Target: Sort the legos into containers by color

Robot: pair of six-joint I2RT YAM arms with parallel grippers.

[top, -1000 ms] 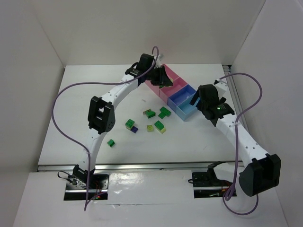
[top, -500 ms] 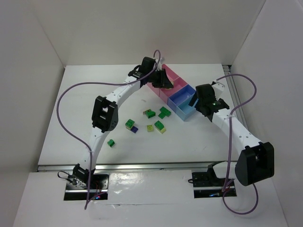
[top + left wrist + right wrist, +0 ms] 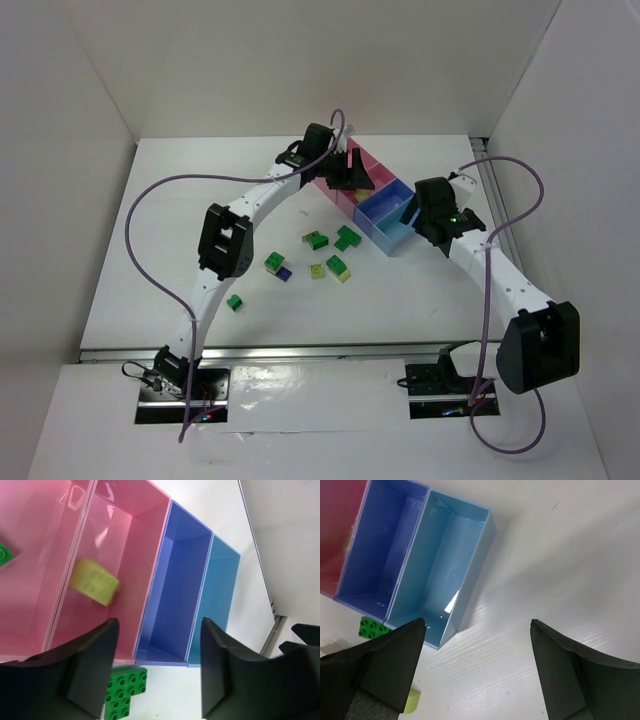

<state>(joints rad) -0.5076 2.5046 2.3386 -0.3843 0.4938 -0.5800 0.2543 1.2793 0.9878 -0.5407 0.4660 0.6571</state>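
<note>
My left gripper [image 3: 352,172] is open and empty above the joined trays. In the left wrist view [image 3: 160,672] it hangs over the near ends of the smaller pink tray [image 3: 135,535] and the dark blue tray [image 3: 176,580]. A blurred yellow-green lego [image 3: 94,581] is in the smaller pink tray. A dark green lego [image 3: 5,555] lies in the large pink tray [image 3: 35,515]. My right gripper [image 3: 412,212] is open and empty beside the light blue tray [image 3: 445,565]. Several loose legos lie on the table, including dark green ones [image 3: 316,240], a yellow-green one [image 3: 338,267] and a dark blue one [image 3: 285,272].
A dark green L-shaped lego [image 3: 122,692] lies on the table just in front of the trays, also seen in the right wrist view [image 3: 370,628]. White walls enclose the table on three sides. Purple cables loop off both arms.
My left gripper has lowered a little over the pink trays. My right gripper has stayed almost still beside the blue trays.
</note>
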